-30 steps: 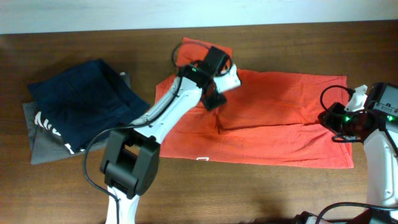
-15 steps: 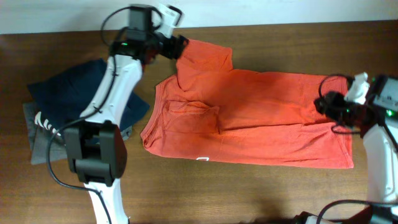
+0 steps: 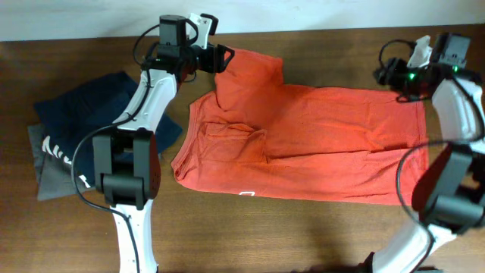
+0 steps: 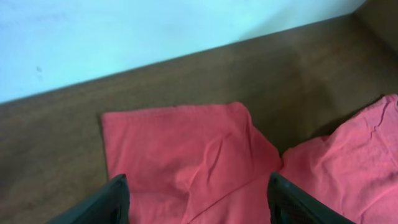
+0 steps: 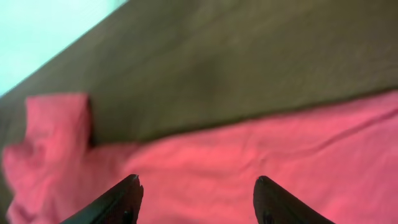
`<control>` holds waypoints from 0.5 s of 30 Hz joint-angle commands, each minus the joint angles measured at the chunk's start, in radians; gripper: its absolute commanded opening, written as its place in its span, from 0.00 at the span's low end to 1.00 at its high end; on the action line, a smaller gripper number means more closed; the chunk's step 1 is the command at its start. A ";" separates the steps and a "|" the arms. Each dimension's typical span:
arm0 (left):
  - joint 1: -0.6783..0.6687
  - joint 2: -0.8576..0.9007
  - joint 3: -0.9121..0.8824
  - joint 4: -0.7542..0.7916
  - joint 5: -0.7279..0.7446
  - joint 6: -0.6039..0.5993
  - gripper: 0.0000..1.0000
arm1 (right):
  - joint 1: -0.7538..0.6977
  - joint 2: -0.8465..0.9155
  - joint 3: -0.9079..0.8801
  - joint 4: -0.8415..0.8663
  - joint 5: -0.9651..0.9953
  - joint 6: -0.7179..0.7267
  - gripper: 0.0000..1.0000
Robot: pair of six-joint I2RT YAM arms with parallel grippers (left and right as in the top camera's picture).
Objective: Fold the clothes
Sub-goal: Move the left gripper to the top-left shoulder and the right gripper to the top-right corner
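The clothes, an orange-red T-shirt (image 3: 318,136), lie spread flat across the table with a fold over the chest and one sleeve (image 3: 254,67) pointing to the far side. My left gripper (image 3: 220,58) hovers open at that sleeve's left edge. In the left wrist view the sleeve (image 4: 180,143) lies below and ahead of the left gripper (image 4: 196,199), with nothing held between the jaws. My right gripper (image 3: 384,74) is open above the shirt's far right edge. In the right wrist view the right gripper (image 5: 196,196) stands over red cloth (image 5: 261,162), empty.
A navy blue garment lies on a grey folded garment (image 3: 51,180) with white lettering at the left of the table. A white wall (image 4: 124,37) runs along the table's far edge. Bare wood (image 3: 303,235) shows in front of the shirt.
My left arm swung from over the shirt's chest to the far sleeve. The right arm moved from the shirt's right hem to its far right edge, and its jaws opened wider.
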 commanded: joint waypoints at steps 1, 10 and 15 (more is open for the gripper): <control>0.003 0.012 0.010 -0.005 0.024 -0.017 0.70 | -0.053 0.085 0.113 -0.015 0.026 -0.002 0.62; 0.001 0.012 0.010 -0.056 0.025 -0.017 0.70 | -0.196 0.189 0.154 0.032 0.051 -0.002 0.63; -0.002 0.012 0.010 -0.077 0.025 -0.018 0.71 | -0.224 0.245 0.154 0.060 0.051 -0.003 0.63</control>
